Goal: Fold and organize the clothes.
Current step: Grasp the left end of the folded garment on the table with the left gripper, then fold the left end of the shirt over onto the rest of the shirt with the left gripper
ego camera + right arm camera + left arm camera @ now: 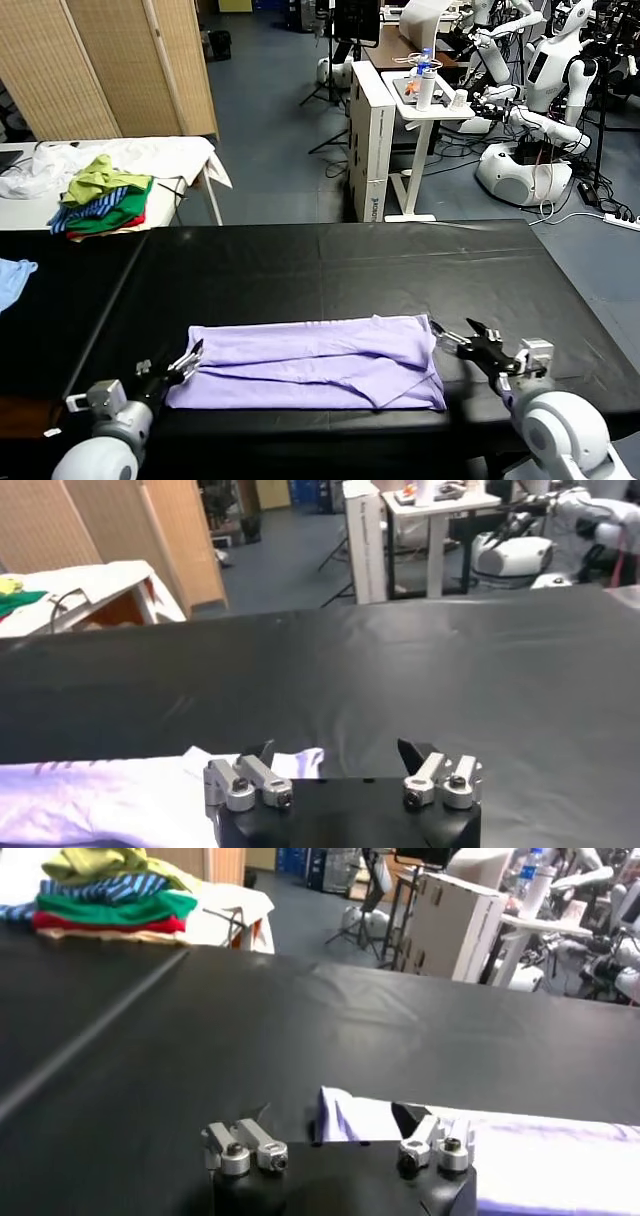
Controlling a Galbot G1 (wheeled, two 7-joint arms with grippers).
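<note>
The pale lavender T-shirt lies folded into a long flat strip near the front edge of the black table. My left gripper is open at the shirt's left end. In the left wrist view the shirt's end lies between the spread fingers of that gripper. My right gripper is open at the shirt's right end. In the right wrist view a corner of the shirt lies just inside one finger of that gripper. Neither gripper holds anything.
A pile of green, striped and red garments sits on a white table at the back left. A light blue cloth lies at the black table's left edge. A white stand and other robots are behind the table.
</note>
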